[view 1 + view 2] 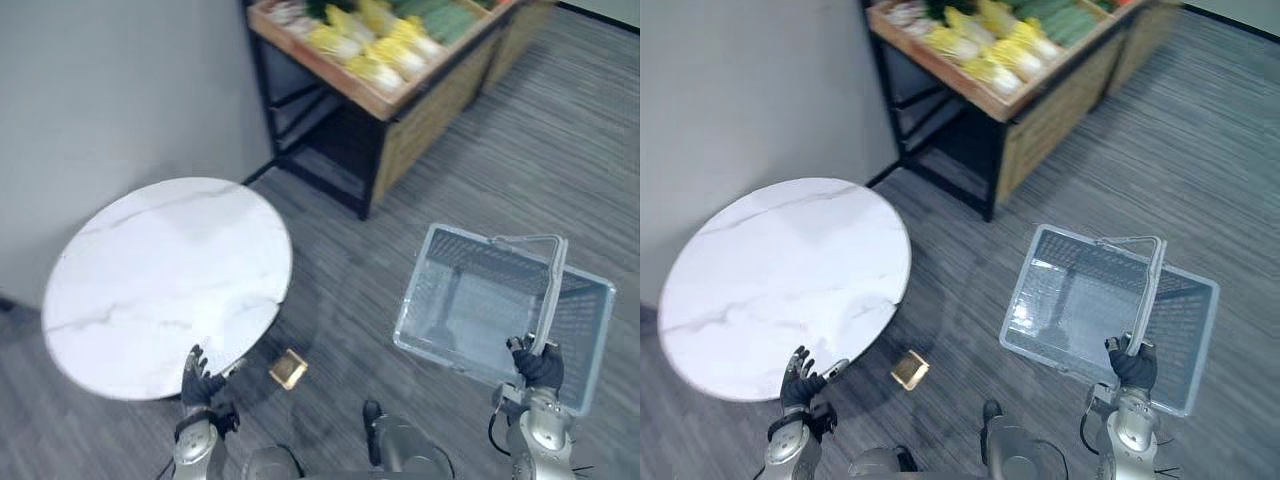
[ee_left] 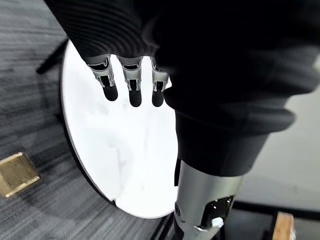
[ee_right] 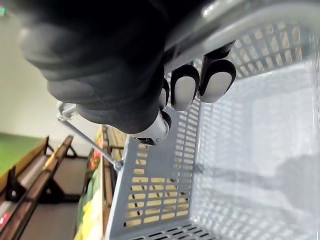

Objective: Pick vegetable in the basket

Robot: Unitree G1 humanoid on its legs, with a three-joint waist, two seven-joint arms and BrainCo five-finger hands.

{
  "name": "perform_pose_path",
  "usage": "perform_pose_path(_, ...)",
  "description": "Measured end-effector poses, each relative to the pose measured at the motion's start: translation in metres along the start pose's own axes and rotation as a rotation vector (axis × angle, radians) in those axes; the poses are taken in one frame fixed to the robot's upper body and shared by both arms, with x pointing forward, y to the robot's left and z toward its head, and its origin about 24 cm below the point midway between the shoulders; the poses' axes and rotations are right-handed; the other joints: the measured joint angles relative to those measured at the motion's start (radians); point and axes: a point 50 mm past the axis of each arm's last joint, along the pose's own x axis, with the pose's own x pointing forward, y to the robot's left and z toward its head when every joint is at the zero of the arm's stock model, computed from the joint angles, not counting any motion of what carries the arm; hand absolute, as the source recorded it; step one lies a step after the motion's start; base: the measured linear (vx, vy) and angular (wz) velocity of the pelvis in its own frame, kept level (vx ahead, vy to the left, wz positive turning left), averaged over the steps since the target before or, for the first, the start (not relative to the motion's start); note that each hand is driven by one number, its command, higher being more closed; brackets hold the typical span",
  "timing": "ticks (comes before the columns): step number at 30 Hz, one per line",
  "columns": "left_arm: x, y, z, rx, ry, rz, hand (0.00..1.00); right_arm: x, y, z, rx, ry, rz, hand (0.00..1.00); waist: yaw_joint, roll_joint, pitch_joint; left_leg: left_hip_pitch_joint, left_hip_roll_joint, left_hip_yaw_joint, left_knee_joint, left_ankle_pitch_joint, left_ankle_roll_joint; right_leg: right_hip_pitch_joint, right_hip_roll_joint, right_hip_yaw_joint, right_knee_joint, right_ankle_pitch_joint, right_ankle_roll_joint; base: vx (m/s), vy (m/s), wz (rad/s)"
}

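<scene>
The vegetables point(image 1: 385, 45), pale yellow heads beside darker green ones, lie in the top tray of a wooden stand point(image 1: 430, 125) at the far side of your view, well apart from both hands. The basket point(image 1: 470, 262), grey and mesh-walled, hangs over the floor at your right, near you, with one corner turned toward the stand. Your right hand point(image 1: 538, 365) is clenched round the basket's handle point(image 1: 553, 290); the right wrist view shows its fingers wrapped under the bar. Between the basket's far rim and the stand's near corner you have a broad stretch of striped floor point(image 1: 560, 160).

Your left hand point(image 1: 200, 380) is released, fingers straight, at the near edge of the round white surface point(image 1: 170, 280). You cannot tell whether it touches that edge. The surface's far edge sits close to the grey wall point(image 1: 120, 100), and a strip of floor separates its right edge from the basket. A small brass-coloured block point(image 1: 288, 369) lies on the floor just beside the surface's near right edge.
</scene>
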Motion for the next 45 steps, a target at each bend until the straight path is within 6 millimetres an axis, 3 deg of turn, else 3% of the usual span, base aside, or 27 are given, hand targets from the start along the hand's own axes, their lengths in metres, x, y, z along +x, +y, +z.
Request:
perform_pose_path(2, 0.003, 0.001, 0.004, 0.011, -0.014, -0.003, 0.0, 0.006, 0.006, -0.006, -0.013, 0.024, 0.018, 1.0, -0.015, -0.002, -0.001, 0.023, 0.003, 0.028, -0.013, -0.001, -0.002, -0.005, -0.019, -0.091, -0.011, 0.026, -0.011, 0.07, -0.114, -1.57)
perform_pose_path(4, 0.009, -0.001, 0.007, 0.018, -0.021, -0.011, 0.0, 0.012, 0.007, -0.011, -0.04, 0.048, 0.026, 1.0, -0.016, 0.002, 0.001, 0.045, 0.004, 0.027, -0.02, -0.001, -0.002, -0.027, 0.008, -0.064, -0.009, 0.063, 0.003, 0.12, -0.166, -1.47)
perform_pose_path(7, 0.012, -0.013, 0.004, 0.028, -0.004, -0.053, 0.0, 0.014, 0.004, -0.021, -0.09, 0.092, 0.043, 1.0, -0.045, 0.023, 0.009, 0.047, 0.059, -0.027, 0.119, 0.007, 0.007, -0.048, 0.054, 0.007, 0.059, 0.021, 0.005, 0.21, -0.163, -0.92)
perform_pose_path(9, 0.01, -0.017, 0.001, 0.032, 0.004, -0.071, 0.0, 0.011, 0.0, -0.027, -0.114, 0.128, 0.038, 1.0, -0.048, 0.036, 0.017, -0.007, 0.134, -0.119, 0.348, 0.07, 0.103, 0.0, 0.098, 0.045, 0.069, -0.008, -0.01, 0.26, -0.167, -0.75)
perform_pose_path(10, 0.008, -0.018, -0.002, 0.036, 0.017, -0.076, 0.0, 0.007, -0.005, -0.031, -0.128, 0.144, 0.03, 1.0, -0.039, 0.038, 0.021, -0.052, 0.165, -0.22, 0.504, 0.181, 0.129, 0.05, 0.117, 0.089, 0.062, -0.025, -0.023, 0.31, -0.07, -0.99)
perform_pose_path(11, 0.006, -0.018, -0.006, 0.034, 0.03, -0.076, 0.0, 0.007, -0.006, -0.032, -0.135, 0.147, 0.032, 1.0, -0.031, 0.033, 0.026, -0.103, 0.144, -0.312, 0.608, 0.14, 0.068, 0.088, 0.128, 0.129, 0.052, -0.054, -0.041, 0.29, -0.019, -0.97)
perform_pose_path(12, 0.005, -0.018, -0.007, 0.035, 0.035, -0.076, 0.0, 0.007, -0.006, -0.032, -0.135, 0.146, 0.028, 1.0, -0.03, 0.031, 0.027, -0.138, 0.123, -0.35, 0.64, 0.101, 0.051, 0.105, 0.129, 0.146, 0.046, -0.061, -0.046, 0.32, 0.078, -0.94)
perform_pose_path(14, 0.0, -0.014, -0.014, 0.035, 0.059, -0.065, 0.0, 0.008, -0.004, -0.03, -0.136, 0.138, 0.039, 1.0, 0.003, 0.023, 0.031, -0.259, 0.016, -0.427, 0.618, -0.008, 0.064, 0.172, 0.127, 0.239, 0.01, -0.081, -0.049, 0.35, 0.094, -1.06)
perform_pose_path(16, -0.005, -0.011, -0.02, 0.037, 0.078, -0.057, 0.0, 0.009, -0.002, -0.029, -0.14, 0.131, 0.049, 1.0, 0.02, 0.023, 0.032, -0.329, -0.038, -0.436, 0.525, -0.025, 0.064, 0.213, 0.112, 0.28, -0.014, -0.094, -0.033, 0.29, 0.152, -0.8)
perform_pose_path(18, -0.012, -0.008, -0.023, 0.03, 0.089, -0.047, 0.0, 0.012, -0.003, -0.026, -0.166, 0.118, 0.063, 1.0, 0.028, 0.03, 0.034, -0.414, -0.109, -0.481, 0.301, -0.007, 0.037, 0.266, 0.091, 0.318, -0.063, -0.114, -0.003, 0.37, 0.274, -0.55)
perform_pose_path(19, -0.014, -0.008, -0.021, 0.024, 0.077, -0.047, 0.0, 0.013, -0.004, -0.025, -0.18, 0.115, 0.068, 1.0, 0.046, 0.038, 0.031, -0.425, -0.129, -0.506, 0.161, 0.021, 0.0, 0.278, 0.089, 0.34, -0.078, -0.123, 0.013, 0.3, 0.255, -0.77)
perform_pose_path(20, -0.014, -0.007, -0.017, 0.016, 0.059, -0.04, 0.0, 0.015, -0.006, -0.025, -0.198, 0.115, 0.068, 1.0, 0.068, 0.057, 0.027, -0.424, -0.14, -0.532, 0.064, 0.111, 0.0, 0.298, 0.095, 0.38, -0.095, -0.141, 0.035, 0.46, 0.333, -0.97)
perform_pose_path(22, -0.014, -0.004, -0.011, 0.015, 0.033, -0.027, 0.0, 0.014, 0.003, -0.028, -0.209, 0.121, 0.102, 1.0, 0.079, 0.023, 0.011, -0.425, -0.189, -0.521, 0.085, 0.112, 0.054, 0.332, 0.053, 0.413, -0.136, -0.146, 0.047, 0.55, 0.332, -0.53)
perform_pose_path(24, -0.009, -0.007, 0.007, -0.005, -0.039, -0.035, 0.0, 0.012, 0.006, -0.034, -0.218, 0.147, 0.117, 1.0, 0.078, -0.016, 0.005, -0.407, -0.247, -0.506, 0.134, 0.053, 0.161, 0.273, 0.002, 0.406, 0.072, -0.196, 0.157, 0.65, 0.354, -0.05)
perform_pose_path(26, -0.007, -0.009, 0.01, 0.005, -0.054, -0.048, 0.0, 0.011, 0.01, -0.039, -0.221, 0.165, 0.122, 1.0, 0.068, -0.032, 0.009, -0.329, -0.291, -0.502, 0.131, 0.0, 0.174, 0.149, -0.028, 0.407, 0.431, -0.158, 0.324, 0.44, 0.2, 0.07)
perform_pose_path(28, -0.007, -0.013, 0.018, 0.025, -0.085, -0.069, 0.0, 0.007, 0.014, -0.048, -0.238, 0.201, 0.142, 1.0, 0.055, -0.032, 0.011, -0.229, -0.305, -0.508, 0.123, -0.045, 0.207, 0.044, -0.029, 0.376, 0.725, -0.133, 0.297, 0.54, 0.125, 0.14)
perform_pose_path(29, -0.007, -0.015, 0.022, 0.021, -0.104, -0.074, 0.0, 0.006, 0.019, -0.049, -0.242, 0.203, 0.156, 1.0, 0.046, -0.024, 0.013, -0.159, -0.305, -0.516, 0.097, -0.066, 0.219, -0.005, -0.03, 0.319, 0.779, -0.147, 0.224, 0.56, 0.063, 0.12)
perform_pose_path(31, -0.005, -0.021, 0.031, 0.008, -0.138, -0.08, 0.0, 0.005, 0.024, -0.046, -0.236, 0.191, 0.172, 1.0, 0.043, -0.009, 0.014, -0.056, -0.298, -0.552, 0.024, -0.071, 0.218, -0.077, -0.021, 0.227, 0.708, -0.195, 0.13, 0.71, 0.007, 0.23)
perform_pose_path(33, 0.0, -0.03, 0.04, -0.005, -0.173, -0.106, 0.0, 0.006, 0.026, -0.043, -0.229, 0.176, 0.187, 1.0, 0.034, 0.01, 0.014, 0.013, -0.275, -0.6, -0.027, -0.07, 0.217, -0.133, 0.018, 0.186, 0.502, -0.204, 0.11, 0.68, -0.051, 0.54)
perform_pose_path(34, 0.002, -0.035, 0.044, -0.011, -0.188, -0.118, 0.0, 0.006, 0.026, -0.04, -0.226, 0.165, 0.188, 1.0, 0.023, 0.012, 0.015, 0.049, -0.261, -0.641, -0.035, -0.072, 0.214, -0.16, 0.046, 0.208, 0.349, -0.168, 0.112, 0.64, -0.127, 0.85)
perform_pose_path(36, 0.002, -0.037, 0.04, 0.001, -0.177, -0.128, 0.0, 0.007, 0.024, -0.036, -0.23, 0.145, 0.184, 1.0, 0.003, -0.001, 0.009, 0.111, -0.255, -0.708, -0.019, -0.103, 0.153, -0.141, 0.076, 0.275, 0.021, 0.025, 0.117, 0.6, -0.158, 0.95)
perform_pose_path(37, 0.002, -0.036, 0.04, 0.008, -0.174, -0.128, 0.0, 0.005, 0.023, -0.037, -0.233, 0.147, 0.184, 1.0, -0.002, -0.013, 0.001, 0.127, -0.256, -0.73, 0.001, -0.122, 0.121, -0.136, 0.074, 0.297, -0.022, 0.119, 0.12, 0.72, -0.249, 0.86)
perform_pose_path(38, 0.0, -0.042, 0.029, -0.013, -0.124, -0.127, 0.0, 0.01, 0.017, -0.035, -0.254, 0.142, 0.174, 1.0, 0.0, 0.039, 0.002, 0.144, -0.213, -0.779, 0.067, -0.138, 0.084, -0.13, 0.096, 0.268, 0.093, 0.141, 0.079, 0.7, -0.244, 0.71)
perform_pose_path(39, -0.002, -0.045, 0.028, -0.025, -0.119, -0.129, 0.0, 0.011, 0.017, -0.033, -0.254, 0.133, 0.173, 1.0, -0.001, 0.049, -0.002, 0.128, -0.201, -0.787, 0.105, -0.115, 0.064, -0.129, 0.095, 0.25, 0.12, 0.104, 0.058, 0.82, -0.288, 0.83)
perform_pose_path(41, -0.004, -0.051, 0.03, -0.053, -0.125, -0.132, 0.0, 0.011, 0.022, -0.029, -0.242, 0.116, 0.184, 1.0, 0.0, 0.055, -0.001, 0.042, -0.18, -0.785, 0.306, 0.025, 0.013, -0.077, 0.085, 0.2, 0.14, 0.035, 0.018, 0.62, -0.226, 0.74)
perform_pose_path(42, -0.007, -0.056, 0.033, -0.082, -0.139, -0.139, 0.0, 0.007, 0.025, -0.026, -0.227, 0.103, 0.189, 1.0, 0.026, 0.058, 0.002, -0.057, -0.11, -0.714, 0.524, 0.114, -0.013, 0.035, 0.09, 0.166, 0.073, 0.011, 0.0, 0.6, -0.22, 0.64)
perform_pose_path(45, -0.012, -0.05, 0.045, -0.099, -0.197, -0.128, 0.0, 0.0, 0.025, -0.02, -0.183, 0.077, 0.164, 1.0, 0.055, 0.053, 0.006, -0.221, -0.019, -0.549, 0.674, 0.024, 0.036, 0.263, 0.099, 0.094, -0.104, -0.003, -0.022, 0.57, -0.173, 0.74)
